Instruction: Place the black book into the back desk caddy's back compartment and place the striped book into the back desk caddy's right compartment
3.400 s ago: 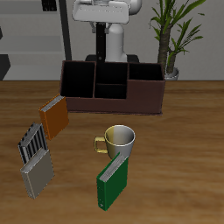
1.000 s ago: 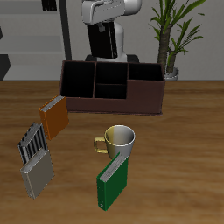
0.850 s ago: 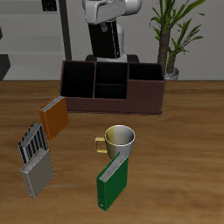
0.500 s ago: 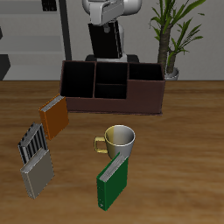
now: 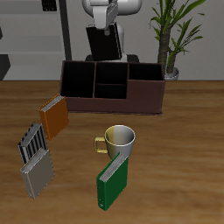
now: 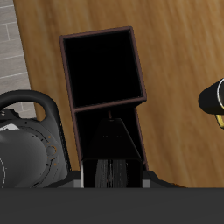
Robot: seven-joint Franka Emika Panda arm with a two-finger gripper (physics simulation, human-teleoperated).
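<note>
Gripper clamped the thin all-black book upright above the long dark-brown wooden caddy, far side, likely for an edge-down drop into its narrow back compartment. Black-and-white striped book lay near, untouched.

Matt wood caddy, glossy mug.

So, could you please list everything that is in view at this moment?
table: one, brown wood, under everything.
back desk caddy: one, dark brown, far back.
black book: one, black, in the air above the caddy.
orange book: one, orange, before the caddy's end.
striped book: one, black and white, beside the orange book.
grey book: one, grey, nearer the front edge.
mug: one, yellowish, mid-table.
green book: one, green, against the mug.
potted plant: one, green, behind the caddy.
gripper: one, white, holding the black book.
</note>
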